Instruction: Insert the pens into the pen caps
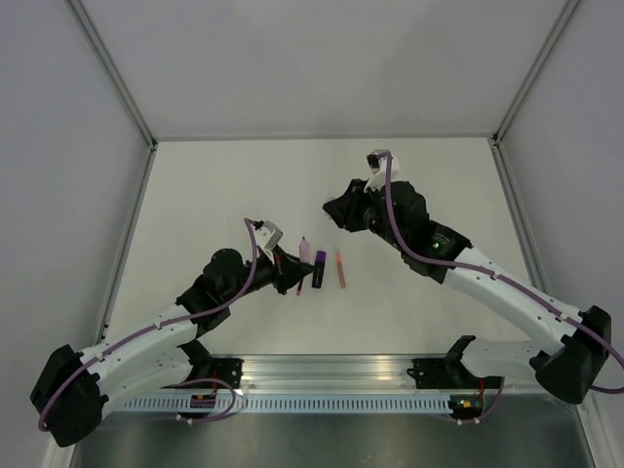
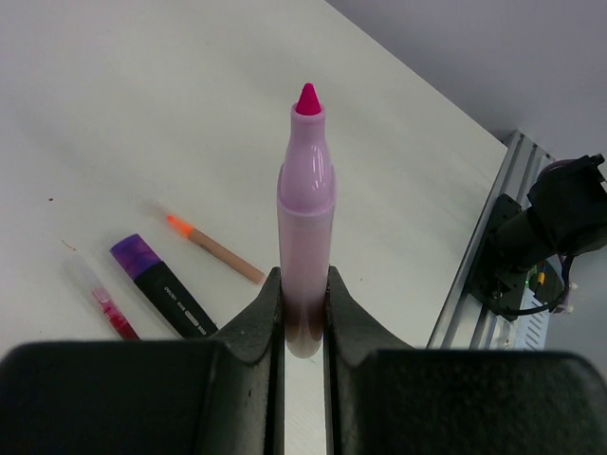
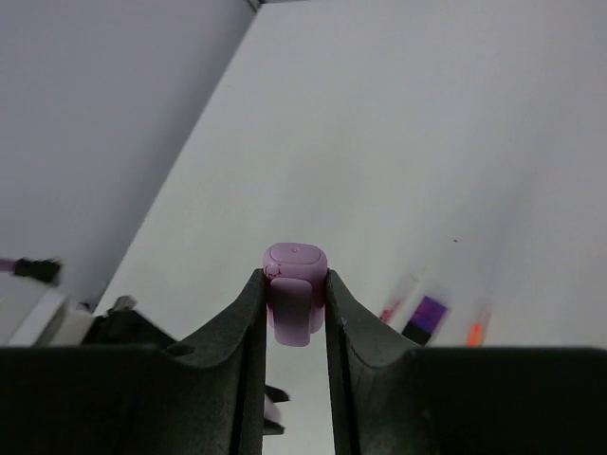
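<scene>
The pink pen [image 2: 305,218], lilac-bodied with a bare magenta tip, is clamped at its lower end between the left fingers [image 2: 254,327], tip pointing away from that wrist camera; its cap [image 3: 295,284], a stubby lilac piece with its rounded top showing, is pinched between the right fingers [image 3: 245,322]; pen and cap are well apart, each held above the surface [image 1: 224,185]. Only the wrist views show these two grips plainly; from above, the cap shows only as a bit of lilac at the right fingertips. The top view alone gives the layout: three loose pens lie side by side about mid-surface, between the two arms; the thin red pen [image 1: 298,281] lies nearest the left arm, the black pen with a purple end [image 1: 317,270] in the middle, the orange-tipped pen [image 1: 340,269] toward the right arm; the left wrist view shows these three sharply, the right wrist view only as blurs.
</scene>
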Tool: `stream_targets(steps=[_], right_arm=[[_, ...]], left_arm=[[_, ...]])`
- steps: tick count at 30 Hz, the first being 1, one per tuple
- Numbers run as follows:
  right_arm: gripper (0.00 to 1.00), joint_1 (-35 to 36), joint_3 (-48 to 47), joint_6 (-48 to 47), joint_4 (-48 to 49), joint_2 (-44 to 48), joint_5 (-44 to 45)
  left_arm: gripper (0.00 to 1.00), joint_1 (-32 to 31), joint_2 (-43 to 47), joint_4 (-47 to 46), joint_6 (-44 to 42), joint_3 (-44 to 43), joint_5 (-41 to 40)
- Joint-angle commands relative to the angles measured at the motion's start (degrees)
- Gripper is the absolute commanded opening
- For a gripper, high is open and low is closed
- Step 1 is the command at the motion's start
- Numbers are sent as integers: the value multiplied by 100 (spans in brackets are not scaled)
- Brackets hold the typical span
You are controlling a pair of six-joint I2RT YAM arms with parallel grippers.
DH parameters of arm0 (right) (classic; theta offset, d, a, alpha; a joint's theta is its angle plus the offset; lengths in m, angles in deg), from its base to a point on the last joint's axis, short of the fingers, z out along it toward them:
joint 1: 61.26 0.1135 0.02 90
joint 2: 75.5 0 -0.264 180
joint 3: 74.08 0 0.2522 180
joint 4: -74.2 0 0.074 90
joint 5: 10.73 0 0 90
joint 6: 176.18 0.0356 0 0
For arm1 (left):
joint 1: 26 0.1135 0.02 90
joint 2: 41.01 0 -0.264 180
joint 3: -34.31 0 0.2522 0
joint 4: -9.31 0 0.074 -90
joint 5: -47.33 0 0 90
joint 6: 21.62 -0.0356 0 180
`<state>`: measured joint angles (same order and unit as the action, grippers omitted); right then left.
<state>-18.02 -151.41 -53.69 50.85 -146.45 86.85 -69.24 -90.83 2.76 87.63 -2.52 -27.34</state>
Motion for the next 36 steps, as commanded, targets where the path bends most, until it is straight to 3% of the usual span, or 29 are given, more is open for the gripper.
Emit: stream_targets(steps=[1, 13, 20, 36], right_arm=[[0, 455, 178, -270, 694, 345, 165], [0, 1607, -191, -577, 756, 12, 877], [0, 1837, 64, -832, 686, 196, 1325], [0, 1837, 196, -1034, 783, 91, 1352]], left_arm=[[2, 0, -98, -429, 255, -251, 382], [2, 0, 8, -438, 246, -215, 392], [2, 0, 43, -438, 246, -207, 383], [2, 0, 96, -429, 211, -180, 339]])
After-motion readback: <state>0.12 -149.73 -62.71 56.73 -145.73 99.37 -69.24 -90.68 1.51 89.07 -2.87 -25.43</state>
